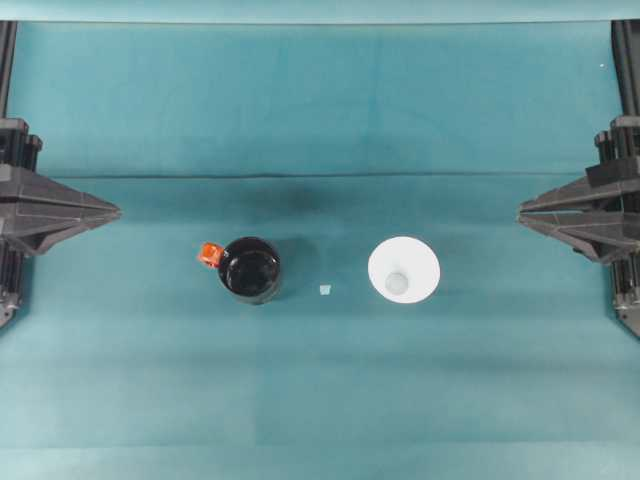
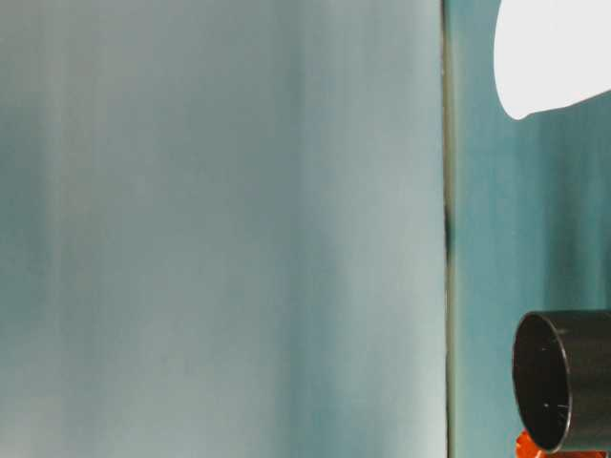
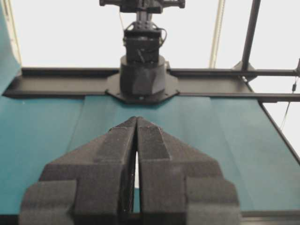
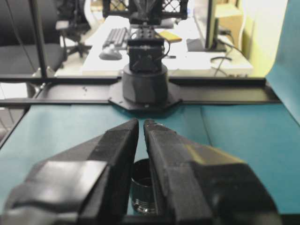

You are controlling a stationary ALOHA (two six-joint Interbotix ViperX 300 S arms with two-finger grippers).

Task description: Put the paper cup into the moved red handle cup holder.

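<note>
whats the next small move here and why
Probably open the left gripper and start it toward the cup holder. The cup stands upright and untouched on the right of the table, apart from the red handle cup holder. Both grippers sit shut at the table's edges, the left gripper farther from the cup.

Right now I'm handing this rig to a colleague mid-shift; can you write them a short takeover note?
Left gripper: shut, empty, parked at the left table edge.
Right gripper: shut, empty, parked at the right edge.
Paper cup: upright on the teal cloth, right of centre.
Cup holder: upright left of centre, empty, red handle pointing left.
Done: nothing with the cup yet.
Left: grasp the cup, carry it left, lower it into the holder.
</note>
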